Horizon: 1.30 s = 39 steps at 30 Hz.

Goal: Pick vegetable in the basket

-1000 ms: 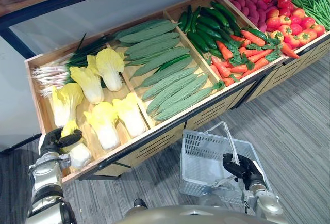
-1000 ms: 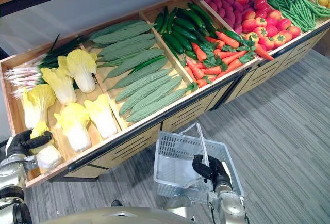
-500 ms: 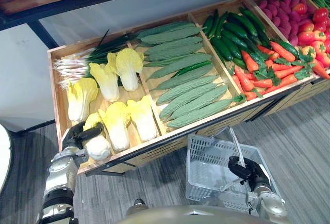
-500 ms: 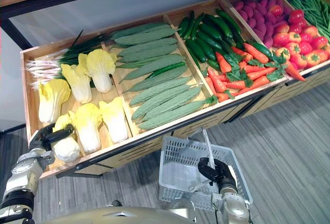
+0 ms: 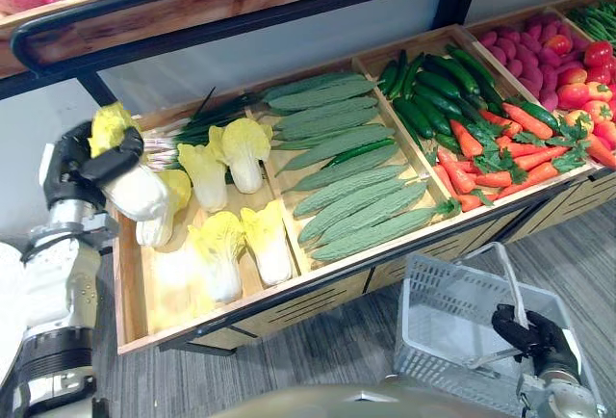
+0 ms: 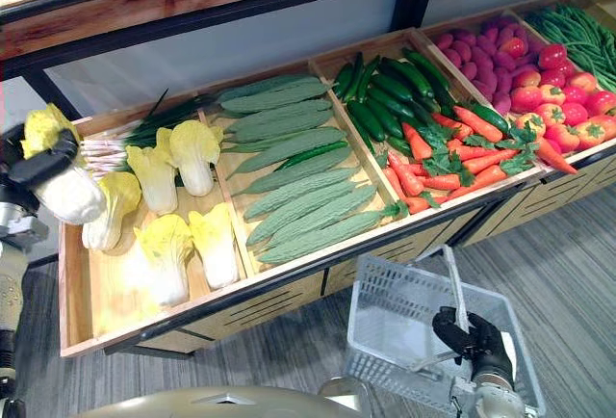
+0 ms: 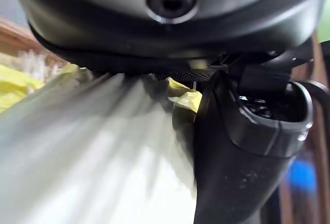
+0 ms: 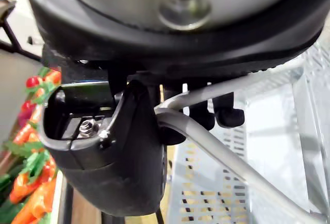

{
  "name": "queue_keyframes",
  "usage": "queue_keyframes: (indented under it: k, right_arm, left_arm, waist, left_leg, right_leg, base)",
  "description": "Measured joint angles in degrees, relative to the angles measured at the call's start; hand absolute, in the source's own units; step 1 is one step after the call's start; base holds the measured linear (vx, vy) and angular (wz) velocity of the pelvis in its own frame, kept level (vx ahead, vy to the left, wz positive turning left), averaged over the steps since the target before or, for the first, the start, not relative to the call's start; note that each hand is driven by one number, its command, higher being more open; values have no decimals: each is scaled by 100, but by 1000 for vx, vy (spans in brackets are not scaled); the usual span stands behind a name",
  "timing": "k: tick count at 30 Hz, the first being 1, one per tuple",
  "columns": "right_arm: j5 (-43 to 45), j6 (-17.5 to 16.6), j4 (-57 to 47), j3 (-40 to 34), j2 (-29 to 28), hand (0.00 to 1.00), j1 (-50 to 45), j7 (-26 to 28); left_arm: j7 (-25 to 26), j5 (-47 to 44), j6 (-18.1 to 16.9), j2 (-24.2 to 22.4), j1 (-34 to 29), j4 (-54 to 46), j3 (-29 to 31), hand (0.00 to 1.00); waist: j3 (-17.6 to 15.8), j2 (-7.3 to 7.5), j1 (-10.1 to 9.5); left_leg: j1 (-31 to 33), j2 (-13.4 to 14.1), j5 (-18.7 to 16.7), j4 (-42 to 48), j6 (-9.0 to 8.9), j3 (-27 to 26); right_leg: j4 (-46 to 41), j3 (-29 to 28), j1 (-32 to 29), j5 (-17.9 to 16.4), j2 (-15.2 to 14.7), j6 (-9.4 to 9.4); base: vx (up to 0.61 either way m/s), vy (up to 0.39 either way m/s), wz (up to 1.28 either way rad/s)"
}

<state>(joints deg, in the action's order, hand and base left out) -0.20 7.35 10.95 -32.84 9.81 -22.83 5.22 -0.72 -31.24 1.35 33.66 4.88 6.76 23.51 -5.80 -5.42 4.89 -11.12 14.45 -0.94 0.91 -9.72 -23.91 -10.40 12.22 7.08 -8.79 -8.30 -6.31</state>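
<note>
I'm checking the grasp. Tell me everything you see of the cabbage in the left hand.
The cabbage has a smooth, pale white stalk and crinkled yellow-green leaves at its top. The left hand is curled round its middle, holding it in the air above the left end of the wooden crate, tilted, leafy end up, stalk end down toward the crate. Only the hand visibly touches it.
</note>
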Motion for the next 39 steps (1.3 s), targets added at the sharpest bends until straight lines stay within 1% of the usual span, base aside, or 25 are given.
queue_keyframes:
  k: [5,9,12,13,16,17,19,20,21,22,23,24,26,28,31,33,34,37,39]
  right_arm:
    - [125,0,-59,-640,1,0,101,-110]
    - [292,0,-75,-1038,13,0,251,-256]
    - [289,8,-203,-1321,43,0,346,-403]
    - [292,10,-298,-1414,106,0,354,-443]
    - [388,10,-575,-1554,388,0,400,-476]
    - [391,8,-814,-1585,495,0,439,-476]
    - [393,-4,-1023,-1609,570,0,529,-474]
    - [394,-14,-1160,-1614,599,0,587,-473]
    - [409,-45,-1290,-1625,619,0,589,-473]
    - [456,-52,-1361,-1629,622,0,599,-473]
    - [523,-64,-1477,-1629,622,0,604,-467]
    - [569,-66,-1564,-1635,623,0,603,-467]
    - [644,-80,-1637,-1627,631,0,610,-436]
    - [862,-99,-1646,-1566,764,0,606,-330]
    - [962,-99,-1680,-1450,1067,0,572,-215]
    - [978,-100,-2009,-1299,1305,0,522,-9]
    - [999,-106,-2115,-1289,1338,0,486,50]
    - [1165,-296,-2511,-1152,1595,0,372,264]
    - [1303,-492,-2762,-1052,1775,0,345,445]
  left_arm:
    - [120,-12,-41,225,1,-240,153,0]
    - [145,-13,-113,282,17,-409,144,0]
    - [114,-12,-137,280,17,-802,-90,0]
    - [59,-12,-140,278,17,-967,-249,0]
    - [-145,-12,-162,268,17,-1262,-757,0]
    - [-283,-11,-162,249,18,-1379,-1108,0]
    - [-403,-10,-161,197,24,-1492,-1537,0]
    - [-519,-9,-158,163,28,-1564,-1885,0]
    - [-618,-9,-150,48,34,-1632,-2232,0]
    - [-683,-9,-149,-20,40,-1657,-2397,0]
    - [-779,-9,-132,-105,69,-1663,-2720,0]
    - [-855,-7,-106,-160,142,-1663,-3049,0]
    - [-969,-7,-104,-182,277,-1667,-3396,0]
    - [-1135,-4,-102,-218,444,-1682,-3745,0]
    - [-1183,-5,-102,-318,582,-1684,-4008,0]
    - [-1213,-4,-102,-424,655,-1682,-4236,0]
    - [-1221,-5,-102,-432,681,-1682,-4314,0]
    - [-1265,-5,-101,-460,700,-1681,-4577,0]
    - [-1315,-7,-100,-469,703,-1680,-4691,0]
  waist:
    - [111,129,-11]
    - [151,156,5]
    - [152,157,7]
    - [154,155,14]
    - [180,137,136]
    - [219,156,194]
    - [258,164,276]
    - [280,223,335]
    - [351,229,393]
    - [356,233,425]
    - [349,260,497]
    - [379,261,523]
    - [384,264,564]
    - [386,263,664]
    - [391,256,725]
    - [392,253,816]
    - [391,254,825]
    - [383,268,874]
    - [382,274,910]
  left_leg:
    - [-31,0,1,-7,1,33]
    - [-39,-6,1,-12,3,42]
    - [-28,-38,8,-27,12,27]
    - [-26,-66,10,-33,16,-1]
    - [-26,-109,10,-90,16,-69]
    - [-18,-125,10,-112,16,-107]
    - [-11,-137,11,-112,17,-163]
    - [24,-160,21,-112,28,-176]
    - [64,-172,33,-110,31,-211]
    - [67,-175,42,-111,21,-228]
    - [61,-182,49,-111,17,-239]
    - [59,-189,51,-110,12,-284]
    - [61,-200,60,-110,-1,-348]
    - [62,-216,69,-115,0,-425]
    - [58,-242,69,-121,0,-540]
    - [56,-271,68,-127,0,-644]
    - [54,-275,68,-127,-1,-660]
    - [47,-307,63,-129,-4,-757]
    - [53,-310,63,-127,-3,-777]
  right_leg:
    - [-104,-1,-3,-22,-7,32]
    - [-169,-14,-44,-28,-19,38]
    - [-274,-117,-145,-54,-47,36]
    - [-303,-151,-192,-68,-72,14]
    - [-379,-221,-309,-72,-100,7]
    - [-409,-303,-393,-73,-100,6]
    - [-453,-377,-477,-76,-102,0]
    - [-455,-415,-522,-89,-117,-25]
    - [-464,-466,-603,-77,-122,-52]
    - [-467,-484,-619,-71,-122,-61]
    - [-474,-505,-624,-60,-126,-79]
    - [-503,-561,-677,-54,-126,-88]
    - [-562,-639,-758,-49,-126,-93]
    - [-600,-732,-840,-30,-125,-117]
    - [-651,-855,-948,-13,-125,-132]
    - [-652,-973,-1024,28,-122,-157]
    - [-651,-992,-1035,39,-122,-168]
    - [-618,-1104,-1086,110,-123,-201]
    - [-522,-1118,-1067,186,-123,-225]
  base:
    - [-10,-7,3]
    - [-51,-9,-1]
    - [-62,-2,-8]
    - [-77,3,-14]
    - [-93,12,-15]
    - [-109,16,-24]
    - [-84,3,-23]
    - [-103,-7,-18]
    - [-115,-8,-15]
    - [-106,-4,-12]
    - [-91,3,-13]
    - [-73,5,-16]
    - [-47,4,-18]
    - [-48,4,-21]
    - [-23,7,-20]
    - [-22,15,-22]
    - [-16,19,-19]
    - [-26,22,-16]
    - [-36,13,-5]
